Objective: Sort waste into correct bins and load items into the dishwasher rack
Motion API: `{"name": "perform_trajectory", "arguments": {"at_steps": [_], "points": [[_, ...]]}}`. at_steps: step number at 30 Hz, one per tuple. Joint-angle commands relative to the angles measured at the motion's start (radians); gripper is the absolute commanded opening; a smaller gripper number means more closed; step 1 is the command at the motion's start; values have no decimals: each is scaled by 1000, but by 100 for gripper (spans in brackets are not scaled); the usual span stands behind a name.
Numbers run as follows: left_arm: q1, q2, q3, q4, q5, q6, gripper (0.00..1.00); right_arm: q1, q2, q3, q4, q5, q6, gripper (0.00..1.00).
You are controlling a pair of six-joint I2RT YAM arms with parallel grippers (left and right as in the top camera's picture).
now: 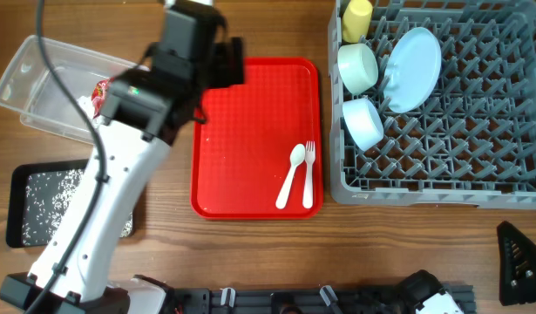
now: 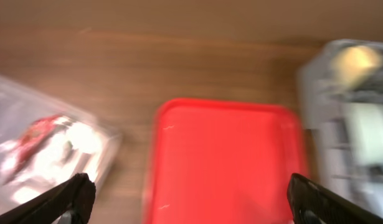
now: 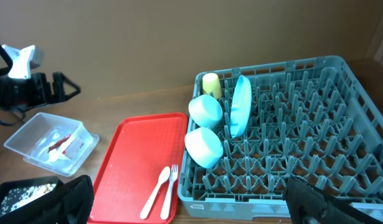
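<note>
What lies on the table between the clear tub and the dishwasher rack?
The red tray, with a white spoon and fork on it, lies between tub and rack; the overhead view shows this.

red tray (image 1: 241,148) mostly bare, left arm (image 1: 111,205) overhanging clear tub (image 1: 43,98)

**White shell, black joints**

The left arm (image 1: 111,187) has a long, smooth white shell topped by boxy black joint housings (image 1: 176,48). A thin black cable (image 1: 40,26) trails down onto it, and a small green light (image 1: 132,88) shows on the dark casing. The left hand (image 2: 191,199) ends in matte black, wedge-shaped fingers (image 2: 70,198). The right hand (image 3: 191,202) has the same blunt black fingers (image 3: 325,202).
</note>
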Motion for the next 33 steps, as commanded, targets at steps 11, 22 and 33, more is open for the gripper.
{"name": "perform_trajectory", "arguments": {"at_steps": [11,22,33], "points": [[11,-2,-16,-207,192,142,100,-2,38,-208,48,-85,-29,100],[-136,-137,-277,-182,184,34,100,-1,37,-208,53,-86,-35,100],[-140,-726,-528,-158,185,-87,100,-2,98,-437,233,-346,-36,84]]}}
